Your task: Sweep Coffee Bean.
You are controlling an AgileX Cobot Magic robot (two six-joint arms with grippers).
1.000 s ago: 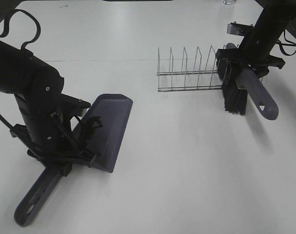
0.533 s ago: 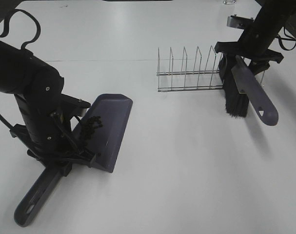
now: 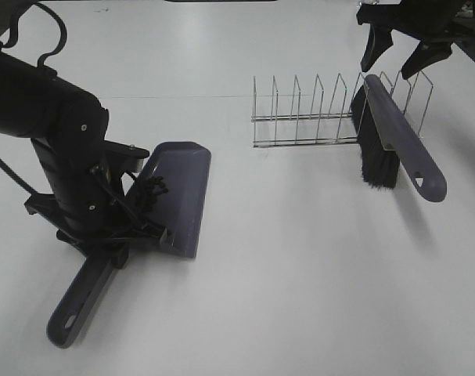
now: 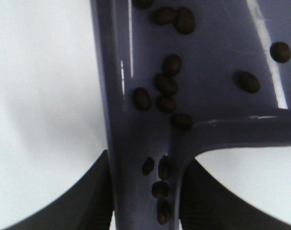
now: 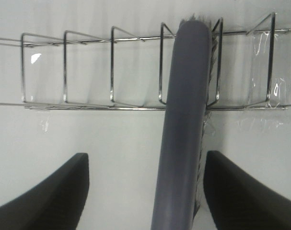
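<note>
The purple-grey dustpan [image 3: 182, 184] lies at the table's left with its handle toward the front. The coffee beans [image 3: 148, 192] sit in a loose cluster at its back, by the neck. In the left wrist view the beans [image 4: 167, 86] lie scattered over the dustpan [image 4: 135, 57]. My left gripper [image 3: 116, 243] is shut on the dustpan's neck, also seen in the left wrist view [image 4: 145, 203]. The brush [image 3: 394, 137], bristles down, leans in the wire rack [image 3: 300, 117]. My right gripper [image 3: 394, 53] is open above and behind it, apart from the brush handle [image 5: 183, 134].
The wire rack [image 5: 111, 67] stands at the back right, with several empty slots to the left of the brush. The left arm's black body [image 3: 57, 133] looms over the dustpan's left side. White table [image 3: 300, 274] stretches between dustpan and rack.
My right gripper has let go of the brush and pulled up and back; the brush now rests in the rack. The left arm has shifted the dustpan slightly to the right.
</note>
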